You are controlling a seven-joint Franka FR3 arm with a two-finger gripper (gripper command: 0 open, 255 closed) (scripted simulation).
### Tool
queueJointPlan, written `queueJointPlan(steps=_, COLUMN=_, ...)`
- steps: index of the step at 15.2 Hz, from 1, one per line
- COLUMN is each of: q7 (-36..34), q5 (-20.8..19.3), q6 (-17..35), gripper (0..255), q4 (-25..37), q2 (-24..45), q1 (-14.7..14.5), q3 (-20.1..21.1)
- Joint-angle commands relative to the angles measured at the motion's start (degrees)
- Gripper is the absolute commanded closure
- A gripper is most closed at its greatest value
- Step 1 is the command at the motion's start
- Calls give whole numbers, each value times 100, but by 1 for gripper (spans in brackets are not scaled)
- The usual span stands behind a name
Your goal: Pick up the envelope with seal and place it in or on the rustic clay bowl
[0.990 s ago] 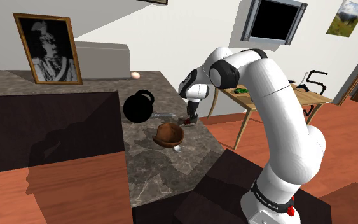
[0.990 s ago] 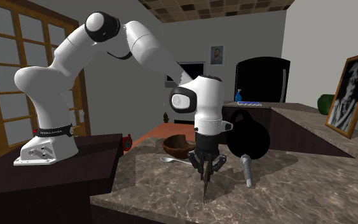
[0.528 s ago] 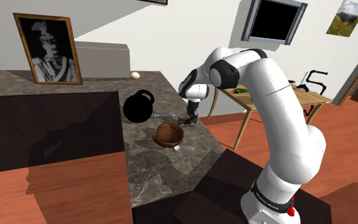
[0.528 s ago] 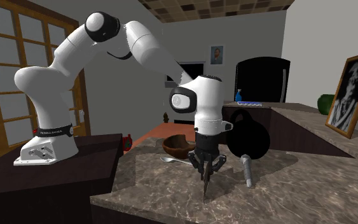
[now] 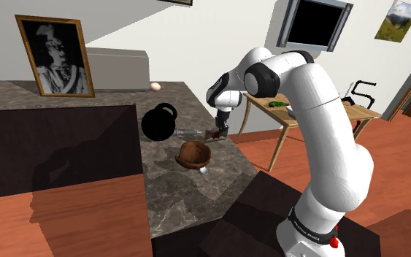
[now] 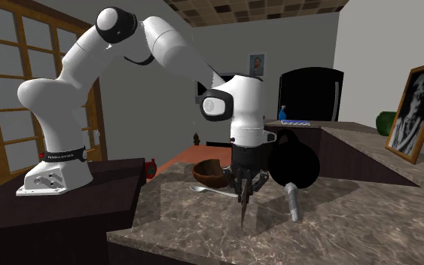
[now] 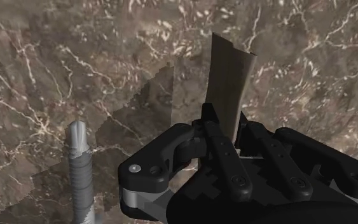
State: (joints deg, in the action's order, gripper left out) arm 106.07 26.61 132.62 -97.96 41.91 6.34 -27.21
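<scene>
Envelope (image 7: 231, 83) (just one) in the end effector (image 7: 230, 130), one brown bowl (image 5: 194, 154) nearby

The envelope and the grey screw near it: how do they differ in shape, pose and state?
The envelope is a thin flat sheet; the screw is a ribbed grey cylinder with a pointed tip. The envelope hangs on edge, pointing down at the counter; the screw lies flat on it. The tool is shut on the envelope; the screw is free. Both are over the same marbled counter.

White arm (image 5: 320, 109) in a high arch, claw (image 6: 244, 188) downward, fingers (image 7: 217, 143) tightly closed.
</scene>
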Motion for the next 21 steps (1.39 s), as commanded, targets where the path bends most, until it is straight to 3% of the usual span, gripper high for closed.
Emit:
queueJointPlan(steps=1, q7=-44, q5=-58, q6=-97, gripper=255, q4=-10, q2=-110, q1=-44, q3=-50)
queueJointPlan(steps=21, q7=-380, q5=-601, q6=-1108, gripper=255, q4=144, q2=-1034, q1=-315, q3=-464)
